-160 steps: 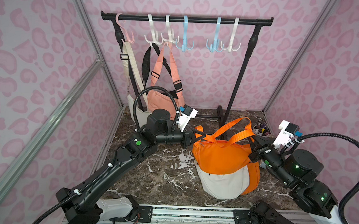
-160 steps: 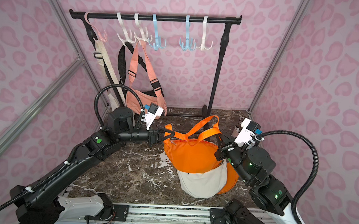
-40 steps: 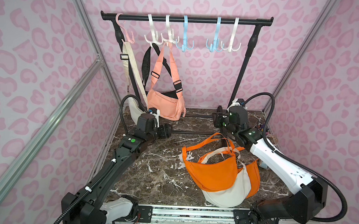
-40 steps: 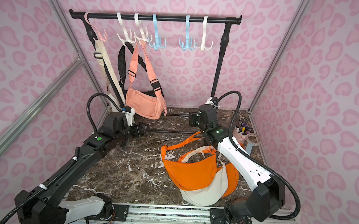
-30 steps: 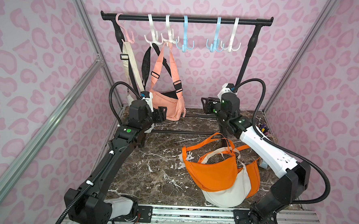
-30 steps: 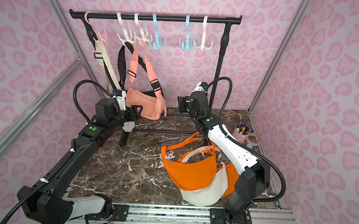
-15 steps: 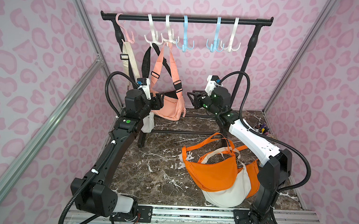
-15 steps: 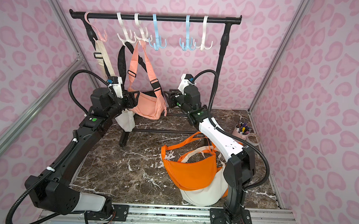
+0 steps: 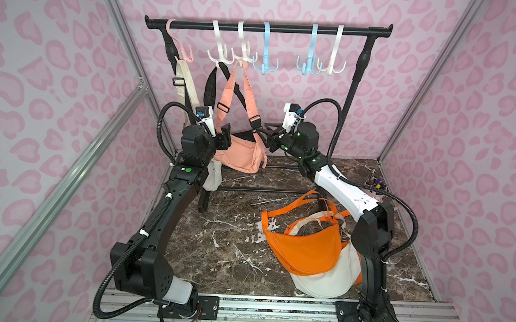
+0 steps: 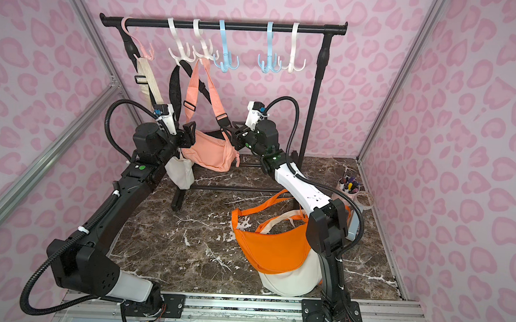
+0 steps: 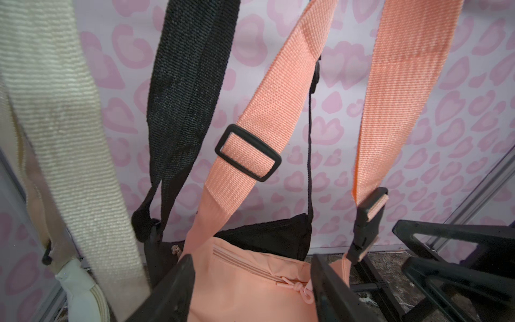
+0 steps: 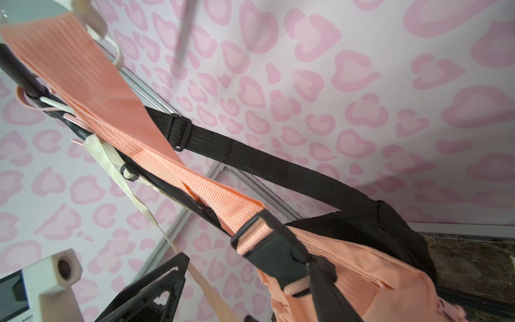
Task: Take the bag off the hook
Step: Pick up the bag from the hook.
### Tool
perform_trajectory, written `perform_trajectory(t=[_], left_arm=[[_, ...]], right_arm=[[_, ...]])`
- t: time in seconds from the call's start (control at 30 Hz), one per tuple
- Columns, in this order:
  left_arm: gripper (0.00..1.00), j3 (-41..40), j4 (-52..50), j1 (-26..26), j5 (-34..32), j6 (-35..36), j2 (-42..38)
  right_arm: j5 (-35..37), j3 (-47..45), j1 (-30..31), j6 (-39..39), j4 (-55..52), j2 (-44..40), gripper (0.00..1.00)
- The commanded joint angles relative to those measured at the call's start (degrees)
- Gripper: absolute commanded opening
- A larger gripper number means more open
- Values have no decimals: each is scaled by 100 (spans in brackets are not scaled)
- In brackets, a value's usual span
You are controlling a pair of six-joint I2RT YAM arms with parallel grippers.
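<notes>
Both agape, my left gripper (image 11: 250, 269) and right gripper (image 12: 248, 263) flank the peach bag (image 9: 239, 154) at twelve o'clock; next I must clamp and unhook.

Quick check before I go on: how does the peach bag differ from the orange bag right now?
The peach bag hangs by its strap from a white hook on the rail; the orange bag lies on the table, partly over a white bag. The peach bag's strap carries black buckles; the orange bag's handles look plain. Both are soft, crescent-shaped fabric bags.
</notes>
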Motion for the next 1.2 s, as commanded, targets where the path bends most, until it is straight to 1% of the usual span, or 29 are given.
perform_trajectory(t=[0.0,0.07,0.1,0.3,0.47,0.57,0.67,0.8,0.83,0.9,0.97,1.07,1.1,1.17], left_arm=[[76,-26,462,39,-127,284,83],[81,-13,624,75,-63,362,142],[82,-8,670,86,-56,399,174],[83,179,725,178,-78,486,460],[82,193,940,188,-98,754,592],[80,230,1038,189,-105,862,646],[77,305,1083,196,-186,935,718],[74,415,1139,205,-368,1075,846],[74,456,1132,206,-388,1110,883],[73,526,1123,226,-415,1168,961],[73,576,1122,244,-396,1191,1023],[73,622,1148,258,-376,1236,1109],[73,625,1186,274,-329,1256,1139],[73,633,1259,283,-246,1289,1185]], right_arm=[[-181,185,-15,-149,181,198,49],[-328,333,-31,-236,88,321,50],[-372,423,-34,-289,25,382,51],[-456,670,-44,-358,-35,662,52],[-396,880,-58,-397,-140,841,52],[-271,1027,-70,-450,-310,897,47],[-194,1037,-117,-363,-303,897,38],[-271,1031,-192,-128,-176,901,25],[-274,1029,-202,-110,-166,899,23],[-261,1033,-225,-129,-183,901,22],[-326,1030,-234,-170,-210,893,23],[-566,1027,-265,-221,-193,897,42],[-649,1021,-267,-257,-193,910,46],[-728,1020,-263,-337,-197,949,52]])
